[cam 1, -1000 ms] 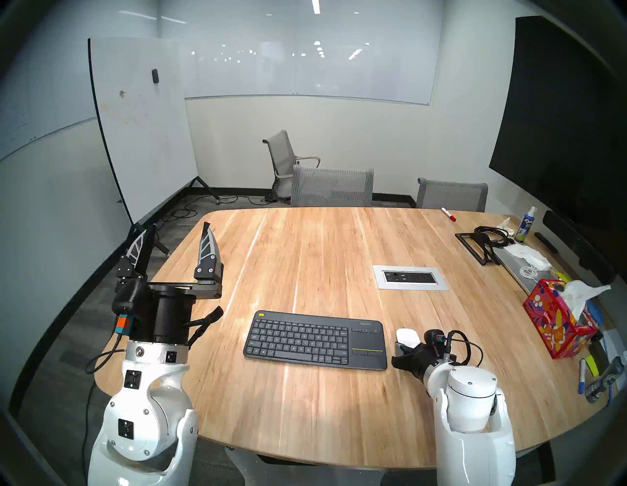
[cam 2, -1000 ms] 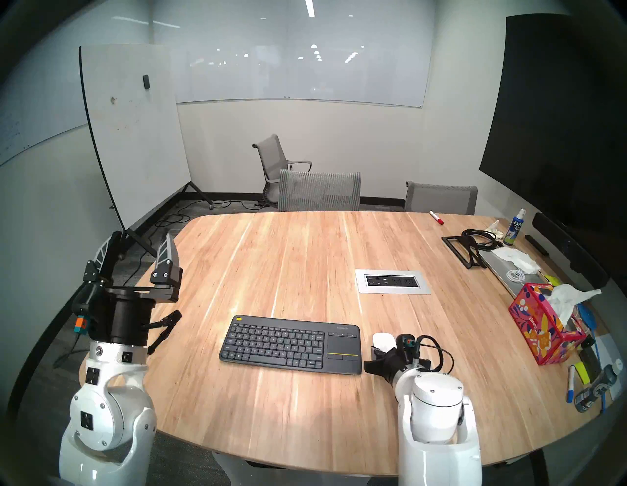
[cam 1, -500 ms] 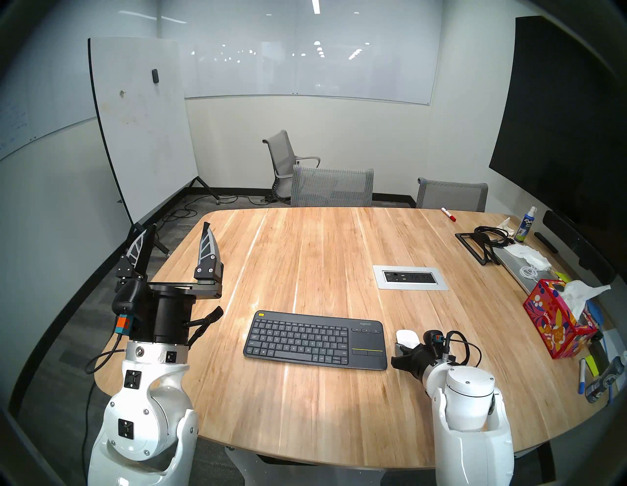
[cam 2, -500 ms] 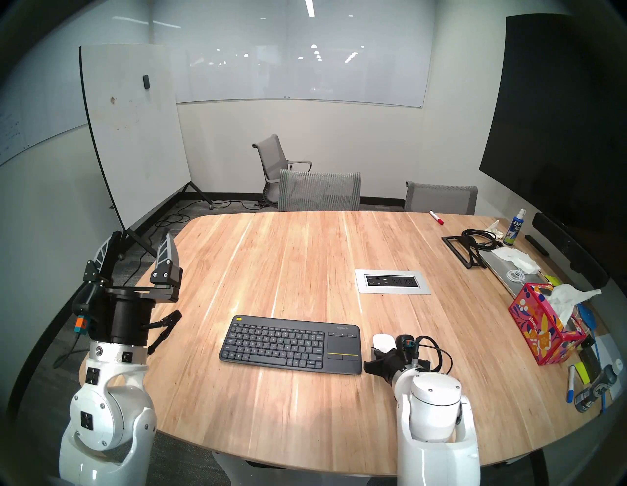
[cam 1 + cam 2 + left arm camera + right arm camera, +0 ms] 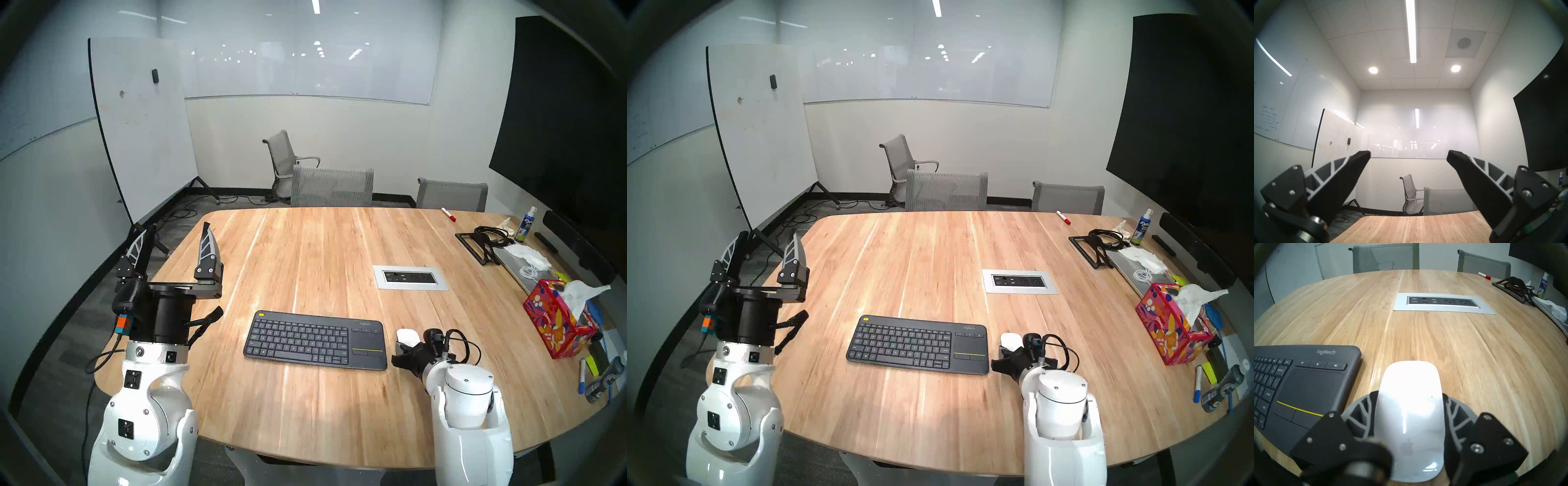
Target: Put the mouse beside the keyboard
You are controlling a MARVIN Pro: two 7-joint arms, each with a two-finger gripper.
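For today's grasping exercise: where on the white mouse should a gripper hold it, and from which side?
Across its two long sides near the rear, coming low from behind. The mouse is flat and smooth-topped; the right gripper clamps it so.

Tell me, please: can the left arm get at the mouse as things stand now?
Probably not easily. The left gripper is raised, open, at the table's far left edge. The mouse lies past the keyboard's right end, already clamped between the right gripper's fingers.
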